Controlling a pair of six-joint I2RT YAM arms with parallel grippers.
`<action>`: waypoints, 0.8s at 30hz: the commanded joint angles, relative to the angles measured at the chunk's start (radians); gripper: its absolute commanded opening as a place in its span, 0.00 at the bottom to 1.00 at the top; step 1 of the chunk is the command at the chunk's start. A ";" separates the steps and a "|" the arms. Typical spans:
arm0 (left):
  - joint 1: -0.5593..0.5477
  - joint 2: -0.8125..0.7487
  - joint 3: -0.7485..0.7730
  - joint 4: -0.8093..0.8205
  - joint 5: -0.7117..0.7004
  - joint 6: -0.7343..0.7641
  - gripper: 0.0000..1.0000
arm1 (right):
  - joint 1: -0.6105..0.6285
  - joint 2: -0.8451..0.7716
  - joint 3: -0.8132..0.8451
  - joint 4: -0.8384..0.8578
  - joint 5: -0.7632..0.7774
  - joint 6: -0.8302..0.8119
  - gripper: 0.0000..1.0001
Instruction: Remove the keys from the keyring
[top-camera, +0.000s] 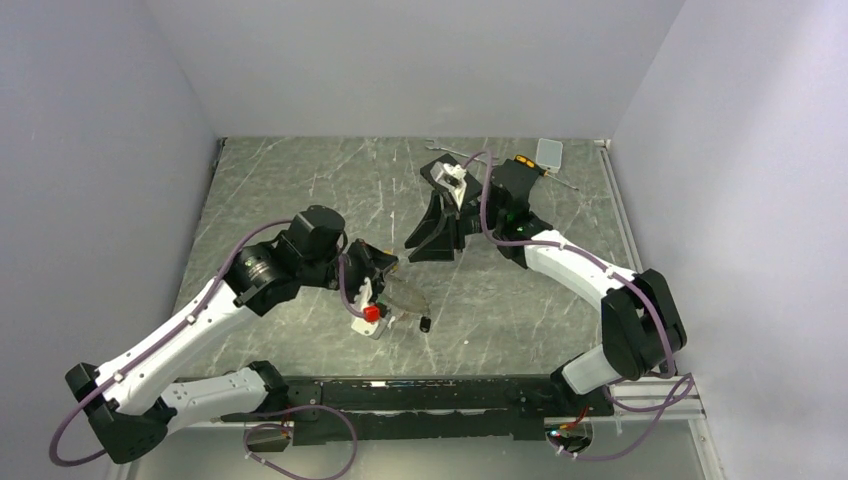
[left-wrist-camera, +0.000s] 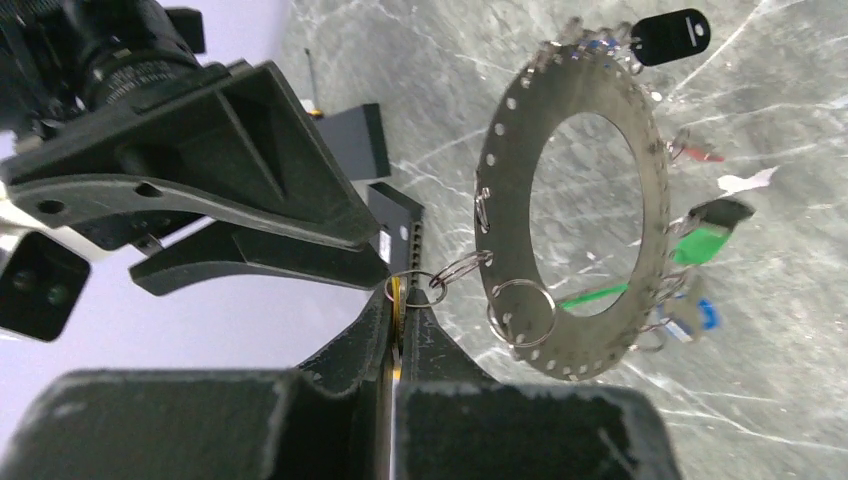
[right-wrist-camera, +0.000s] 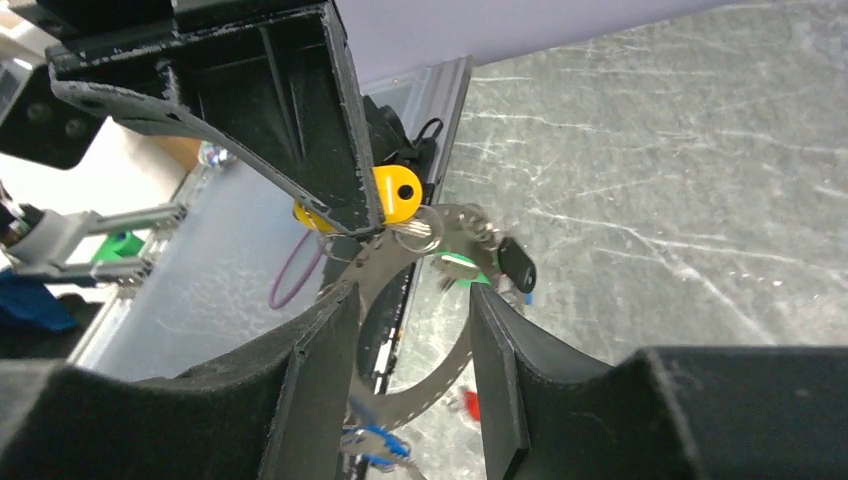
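Keyring (left-wrist-camera: 505, 170) over middle of table (top-camera: 300, 180), just right of left gripper (left-wrist-camera: 402, 298). Small wire rings link keyring rim to gripper tips. Keys (left-wrist-camera: 700, 245) spaced round keyring rim, one key (right-wrist-camera: 395, 195) between left gripper's fingers. Right gripper (right-wrist-camera: 412, 300) behind keyring, apart from it. Small box (top-camera: 548, 152) at rear right corner, behind right arm.
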 joint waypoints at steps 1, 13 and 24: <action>-0.003 -0.056 -0.015 0.123 0.101 0.123 0.00 | 0.022 -0.023 0.093 -0.302 -0.062 -0.381 0.48; -0.003 -0.177 -0.192 0.264 0.215 0.332 0.00 | 0.102 -0.026 0.170 -0.644 -0.129 -0.691 0.50; -0.002 -0.229 -0.285 0.373 0.290 0.392 0.00 | 0.171 -0.031 0.242 -0.886 -0.172 -0.865 0.50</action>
